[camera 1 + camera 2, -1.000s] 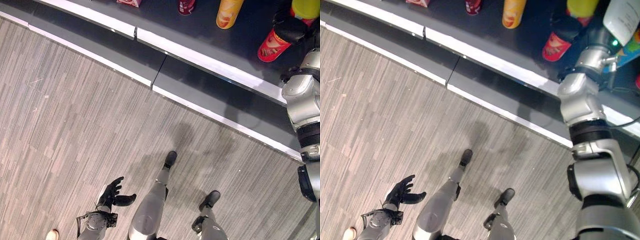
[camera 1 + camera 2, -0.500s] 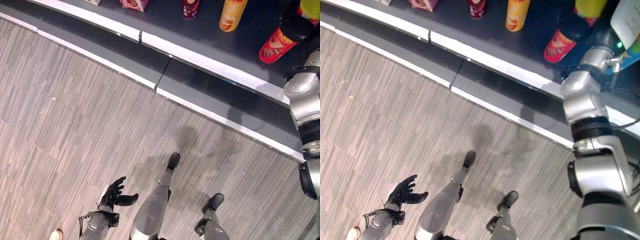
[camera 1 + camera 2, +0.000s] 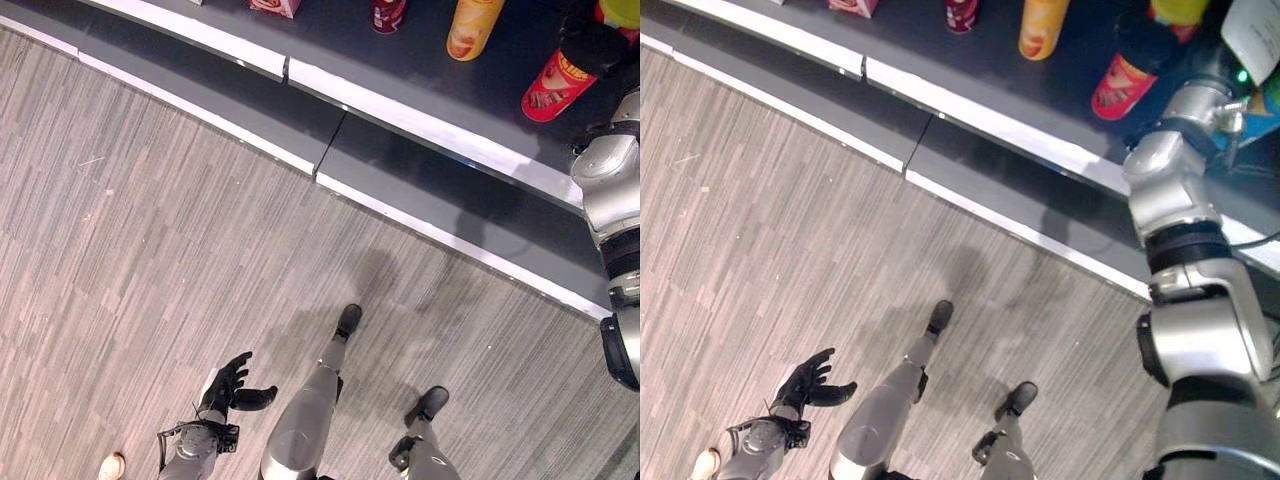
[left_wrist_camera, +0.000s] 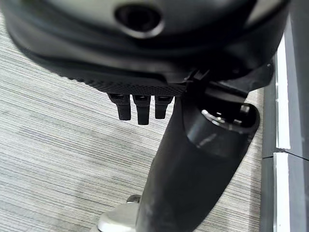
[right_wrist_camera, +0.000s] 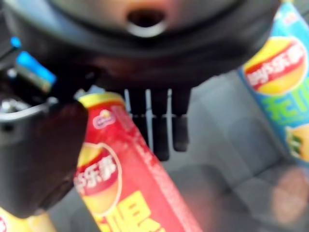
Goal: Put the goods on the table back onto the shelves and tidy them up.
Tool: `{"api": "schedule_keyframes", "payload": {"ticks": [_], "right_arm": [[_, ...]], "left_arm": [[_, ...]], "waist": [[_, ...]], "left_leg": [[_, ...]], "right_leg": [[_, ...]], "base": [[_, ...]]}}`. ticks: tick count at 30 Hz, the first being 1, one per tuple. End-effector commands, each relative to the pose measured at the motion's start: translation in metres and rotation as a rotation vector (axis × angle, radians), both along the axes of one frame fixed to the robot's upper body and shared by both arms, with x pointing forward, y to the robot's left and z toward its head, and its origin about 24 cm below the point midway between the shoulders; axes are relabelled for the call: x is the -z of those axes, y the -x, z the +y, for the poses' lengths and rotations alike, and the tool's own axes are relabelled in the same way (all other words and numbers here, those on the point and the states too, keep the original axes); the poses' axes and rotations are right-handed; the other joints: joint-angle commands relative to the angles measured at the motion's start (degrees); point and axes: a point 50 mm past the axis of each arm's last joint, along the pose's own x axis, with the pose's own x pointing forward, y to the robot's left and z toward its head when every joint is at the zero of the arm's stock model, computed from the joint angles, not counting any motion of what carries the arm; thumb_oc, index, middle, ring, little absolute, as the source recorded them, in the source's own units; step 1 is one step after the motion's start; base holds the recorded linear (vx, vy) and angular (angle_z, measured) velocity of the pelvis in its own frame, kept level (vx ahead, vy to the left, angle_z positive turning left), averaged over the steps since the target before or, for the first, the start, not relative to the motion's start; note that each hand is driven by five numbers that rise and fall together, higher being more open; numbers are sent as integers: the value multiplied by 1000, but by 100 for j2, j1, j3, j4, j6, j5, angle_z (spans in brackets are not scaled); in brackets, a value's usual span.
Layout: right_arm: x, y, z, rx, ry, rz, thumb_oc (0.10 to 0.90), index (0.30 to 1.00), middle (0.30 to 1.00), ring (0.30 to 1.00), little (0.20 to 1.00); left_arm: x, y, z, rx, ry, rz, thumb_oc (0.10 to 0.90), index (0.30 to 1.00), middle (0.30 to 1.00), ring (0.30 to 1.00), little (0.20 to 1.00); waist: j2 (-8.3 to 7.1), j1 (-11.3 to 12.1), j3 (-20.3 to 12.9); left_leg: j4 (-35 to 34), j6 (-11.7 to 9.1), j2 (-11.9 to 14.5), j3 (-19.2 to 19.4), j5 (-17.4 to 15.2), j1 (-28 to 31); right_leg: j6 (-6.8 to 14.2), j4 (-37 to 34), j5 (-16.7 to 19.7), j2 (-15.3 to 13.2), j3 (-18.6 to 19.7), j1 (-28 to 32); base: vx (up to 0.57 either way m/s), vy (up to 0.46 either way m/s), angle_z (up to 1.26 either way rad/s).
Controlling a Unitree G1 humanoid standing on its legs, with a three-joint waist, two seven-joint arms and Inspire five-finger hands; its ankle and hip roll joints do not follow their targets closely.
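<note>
A red chip can (image 3: 553, 88) stands tilted on the dark shelf (image 3: 420, 70) at the far right. My right hand (image 3: 590, 45) sits over its upper end. In the right wrist view the red chip can (image 5: 125, 193) runs between the thumb (image 5: 38, 159) and the curled fingers (image 5: 161, 130), which close around it. My left hand (image 3: 228, 385) hangs low over the floor at my left side, open and holding nothing, its fingers (image 4: 140, 108) relaxed.
On the same shelf stand a yellow can (image 3: 470, 25), a dark red can (image 3: 385, 12) and a pink box (image 3: 275, 5). A blue-green packet (image 5: 280, 92) stands beside the red can. The white shelf edge (image 3: 420, 125) runs across. A light shoe (image 3: 110, 465) shows at the lower left.
The whole picture has shifted a little, so the camera moved. My right hand stays on the red can and my left hand has not moved.
</note>
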Motion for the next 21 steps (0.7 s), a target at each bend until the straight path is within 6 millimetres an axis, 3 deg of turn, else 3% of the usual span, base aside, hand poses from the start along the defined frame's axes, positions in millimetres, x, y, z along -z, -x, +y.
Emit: {"api": "schedule_keyframes", "payload": {"ticks": [1,15,18,21], "right_arm": [[-49,20,5,-2,152,-158,800,900,900,900,900],[-47,21,9,-26,135,-186,800,900,900,900,900],[-50,24,13,-39,142,-217,800,900,900,900,900],[-50,34,29,-101,181,-307,800,900,900,900,900]], "left_arm": [[0,13,21,-9,-80,18,800,900,900,900,900],[1,14,22,0,-92,28,800,900,900,900,900],[1,13,22,1,-95,33,800,900,900,900,900],[3,14,24,-12,-98,46,800,900,900,900,900]], "waist": [[-297,150,-470],[-302,118,-520],[-308,98,-541],[-343,6,-582]], "left_leg": [[21,-14,-255,-458,-756,106],[12,-31,-233,-442,-769,196],[33,-25,-232,-440,-755,186],[42,-20,-200,-407,-776,249]], "right_leg": [[98,61,-195,-5,38,150],[99,69,-197,-7,36,226],[100,66,-177,-7,34,217],[79,89,-190,16,75,235]], "base": [[0,0,0],[0,0,0],[0,0,0],[-6,-10,0]]}}
